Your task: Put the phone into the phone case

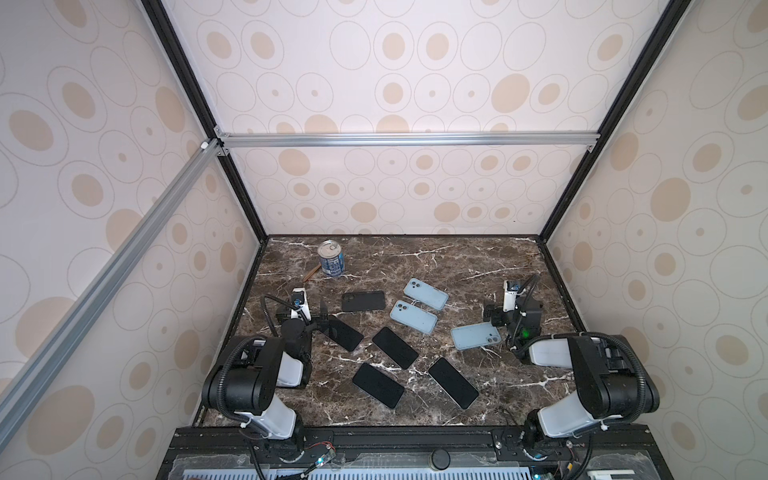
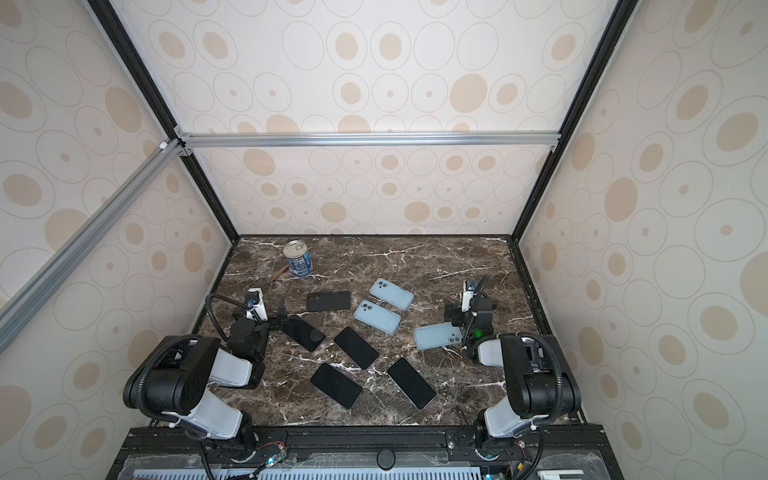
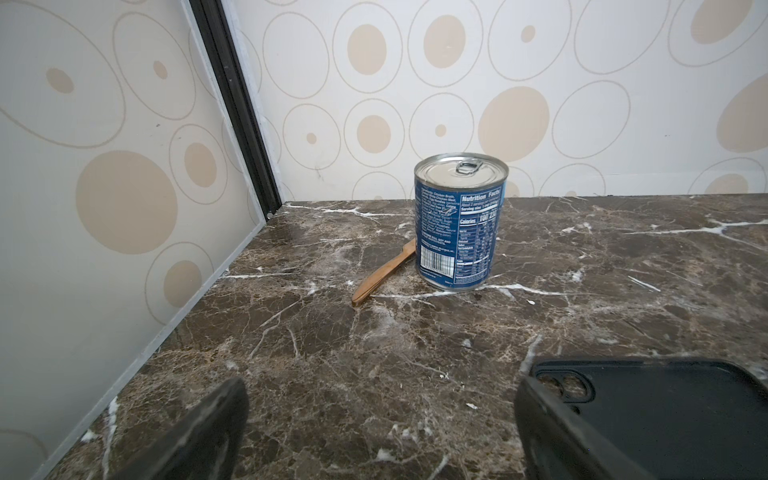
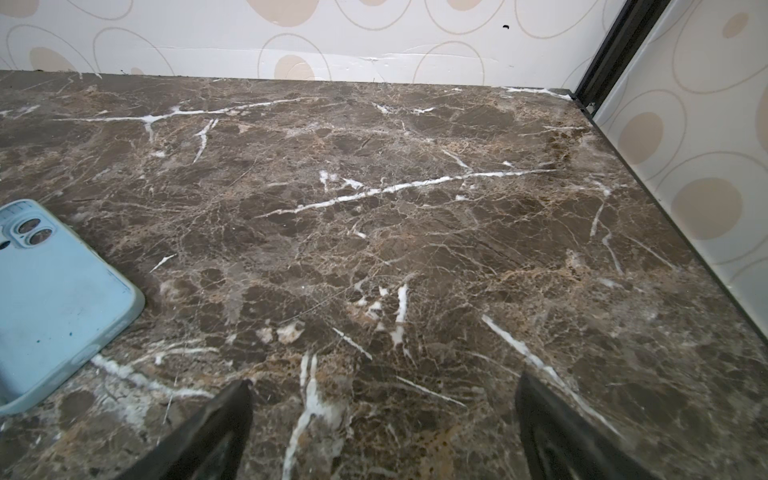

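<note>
Both arms hang low over the worktop (image 1: 457,266) with fingers spread wide, gripping nothing. The left end effector (image 3: 380,388) is at centre left in both top views, one finger close to the black phone case (image 1: 363,301). It partly covers the nearest black phone (image 1: 349,336), and three more phones lie face up in the lower middle. The right end effector (image 4: 384,382) is at centre right, near a light blue case (image 1: 476,336). A can (image 1: 330,258) stands upright at the worktop's upper left.

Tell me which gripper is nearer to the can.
Left. The left gripper is just in front of the can; the right gripper is far off, on the other side of the table.
</note>
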`<state>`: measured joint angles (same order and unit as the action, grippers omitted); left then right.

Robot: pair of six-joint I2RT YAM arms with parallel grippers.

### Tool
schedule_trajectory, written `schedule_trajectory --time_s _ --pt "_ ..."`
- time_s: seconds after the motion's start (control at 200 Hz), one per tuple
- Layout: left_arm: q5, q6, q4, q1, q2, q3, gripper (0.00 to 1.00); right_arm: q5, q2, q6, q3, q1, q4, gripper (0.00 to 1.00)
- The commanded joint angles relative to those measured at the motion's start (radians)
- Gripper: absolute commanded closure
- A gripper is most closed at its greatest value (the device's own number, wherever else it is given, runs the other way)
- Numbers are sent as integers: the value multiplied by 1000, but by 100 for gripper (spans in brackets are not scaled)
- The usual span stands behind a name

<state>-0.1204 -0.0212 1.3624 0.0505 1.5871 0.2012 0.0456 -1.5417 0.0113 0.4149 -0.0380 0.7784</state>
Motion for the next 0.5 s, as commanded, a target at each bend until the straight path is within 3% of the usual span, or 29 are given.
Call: schedule_trajectory --time_s 0.0,0.195,0.36,0.495 --pt "2 15 1 -9 -6 21 1 8 3 1 11 3 4 0" --pt "-5 14 -7 -11 -38 15 1 39 20 -10 14 3 13 0" --pt "-6 19 -322 -9 -227 122 2 66 199 -37 179 3 -411 0" --pt "11 -2 -504 -9 -379 219 5 -41 318 -145 295 1 -654 5"
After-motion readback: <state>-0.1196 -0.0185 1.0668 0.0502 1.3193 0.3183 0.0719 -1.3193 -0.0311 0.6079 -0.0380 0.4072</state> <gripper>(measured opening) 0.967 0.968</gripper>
